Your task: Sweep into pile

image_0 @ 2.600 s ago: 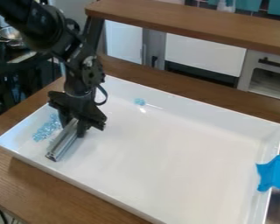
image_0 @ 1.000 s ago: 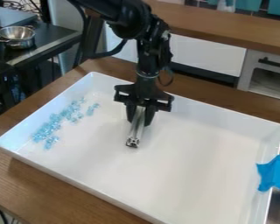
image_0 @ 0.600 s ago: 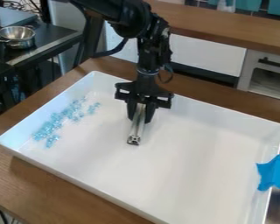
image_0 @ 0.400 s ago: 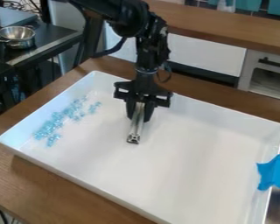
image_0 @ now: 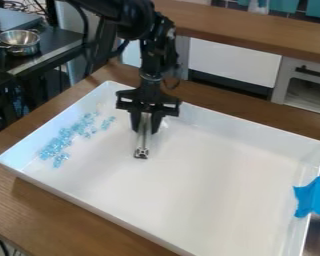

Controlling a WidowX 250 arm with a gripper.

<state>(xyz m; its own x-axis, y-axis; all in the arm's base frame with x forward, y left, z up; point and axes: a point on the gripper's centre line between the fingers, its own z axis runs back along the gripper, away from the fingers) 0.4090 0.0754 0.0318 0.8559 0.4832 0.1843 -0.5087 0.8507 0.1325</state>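
Note:
My gripper (image_0: 145, 122) hangs over the upper left part of the white tray (image_0: 189, 192), shut on a silver metal bar (image_0: 143, 137). The bar points down toward the tray's near side, its square end lowest. Light blue clear pieces (image_0: 56, 145) lie in a loose band along the tray's left side, with a small cluster (image_0: 108, 122) at the band's upper right. A gap of bare tray separates the bar from these pieces.
Raised walls run around the tray, which stands on a wooden table (image_0: 62, 212). Blue tape (image_0: 314, 198) covers part of the right rim. A metal colander (image_0: 19, 42) stands on a dark counter at upper left.
From the tray's left side, the gripper and bar went right, and lately came a little back left. The blue pieces, earlier bunched left with one small clump apart, now form a longer band.

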